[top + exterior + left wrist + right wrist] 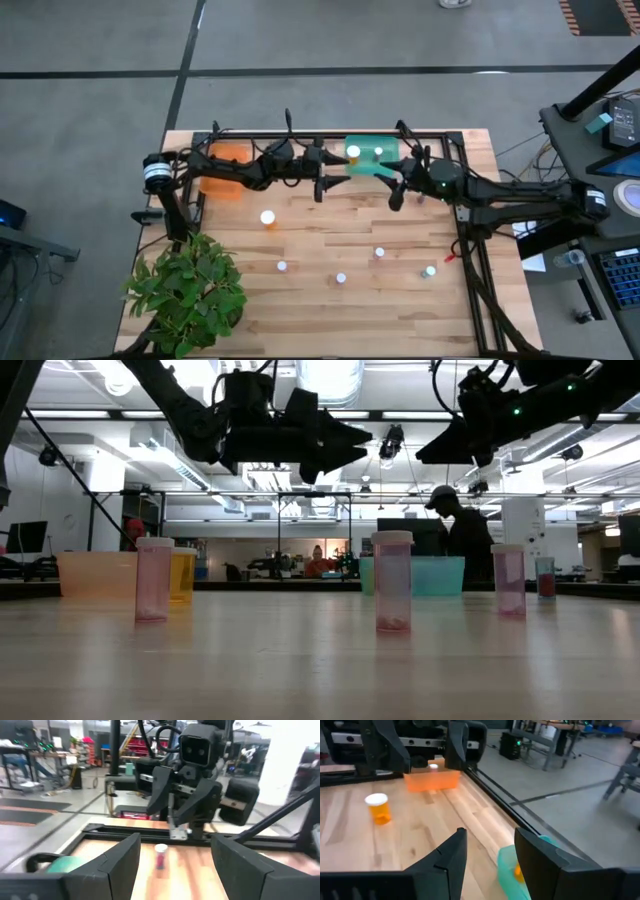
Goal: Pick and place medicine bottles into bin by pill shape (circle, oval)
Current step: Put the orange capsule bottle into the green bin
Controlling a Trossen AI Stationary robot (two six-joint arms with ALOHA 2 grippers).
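Observation:
Several small medicine bottles with white caps stand apart on the wooden table: an orange one (268, 217) (379, 808) and others nearer the front (282, 266) (341, 279) (379, 253) (430, 270). At the far edge are an orange bin (228, 165) and a teal bin (372, 155) with two white caps in it. My left gripper (330, 175) (175, 845) hovers open and level between the bins, holding nothing. My right gripper (392, 185) (490, 837) hovers open and empty beside the teal bin, facing the left one.
A leafy green plant (185, 290) fills the near left corner. A black frame (470, 200) runs along the table's far and side edges. Bare wood (330, 225) lies between the bins and the bottles. A person (455, 525) stands in the room beyond the table.

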